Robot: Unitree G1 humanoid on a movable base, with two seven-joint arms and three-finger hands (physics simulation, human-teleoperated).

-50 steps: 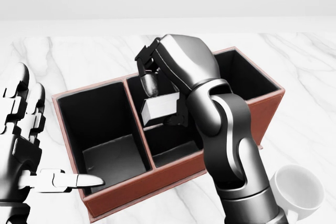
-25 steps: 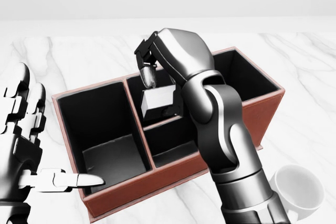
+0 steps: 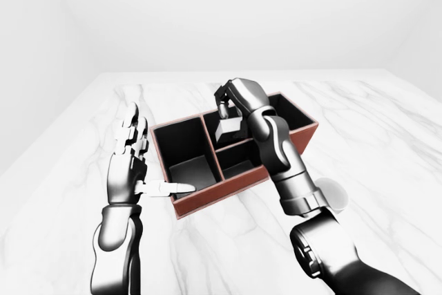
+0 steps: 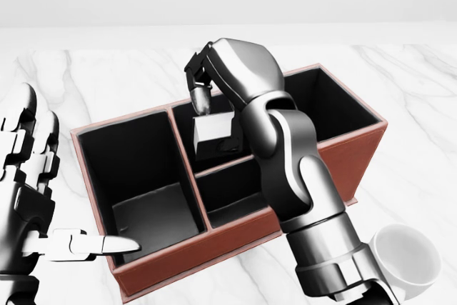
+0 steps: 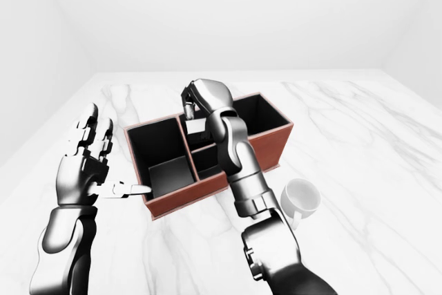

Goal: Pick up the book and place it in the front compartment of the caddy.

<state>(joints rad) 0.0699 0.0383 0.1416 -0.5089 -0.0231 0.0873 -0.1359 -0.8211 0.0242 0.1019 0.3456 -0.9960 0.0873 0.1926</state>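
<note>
Shifted a little up and leftward in the head view since a second ago: right hand and the book pinched beneath it, now higher against the dark inner wall of the caddy. Fingers closed round the book's upper edge, one fingertip pressing on top of it, the grey block hanging just under the fingers, tilted slightly. Held over the upper of the two small middle compartments, just above the thin divider that splits them; whether touching the floor or wall there, cannot tell. Directly below the fingers in the head view, the lower middle compartment, open and dark.

Unchanged on the left: left hand spread open beside the caddy's left end, fingers upright and apart, thumb tip pointing right and lying across the rim of the large left compartment, gripping nothing.

Well right of and below the right hand's fingers, near the right forearm, a white cup resting on the marble table, apart from the caddy's red-brown wall.
</note>
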